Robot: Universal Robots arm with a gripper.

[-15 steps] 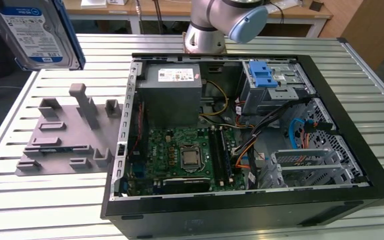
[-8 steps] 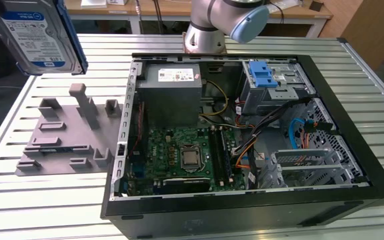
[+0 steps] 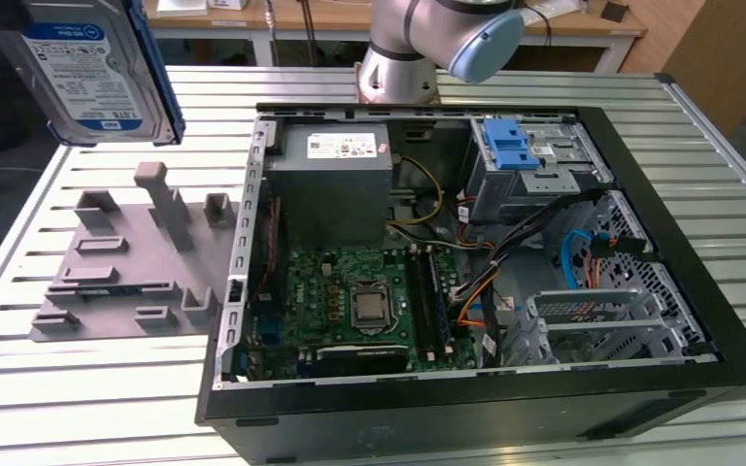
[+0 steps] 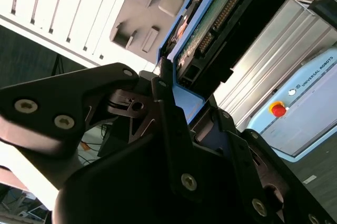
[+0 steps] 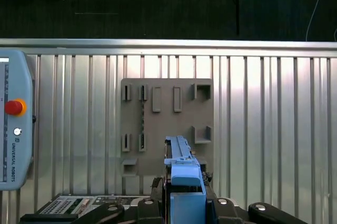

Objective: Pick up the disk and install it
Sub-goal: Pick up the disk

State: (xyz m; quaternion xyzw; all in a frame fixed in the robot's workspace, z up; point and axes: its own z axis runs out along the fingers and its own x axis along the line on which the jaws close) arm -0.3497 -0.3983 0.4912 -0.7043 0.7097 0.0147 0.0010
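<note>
The disk, silver with a blue-and-white label and a blue carrier frame, hangs in the air at the exterior view's upper left, above the grey holder plate. In the first wrist view the disk shows edge-on, standing upright over the holder plate, with my gripper shut on its blue frame. The second wrist view shows the disk's green circuit-board side rising out of my gripper, whose black fingers clamp both sides of the frame.
An open black computer case lies on the slatted metal table at the exterior view's right. It holds a drive cage with a bright blue latch. The arm's base stands behind it. A teach pendant lies beside the plate.
</note>
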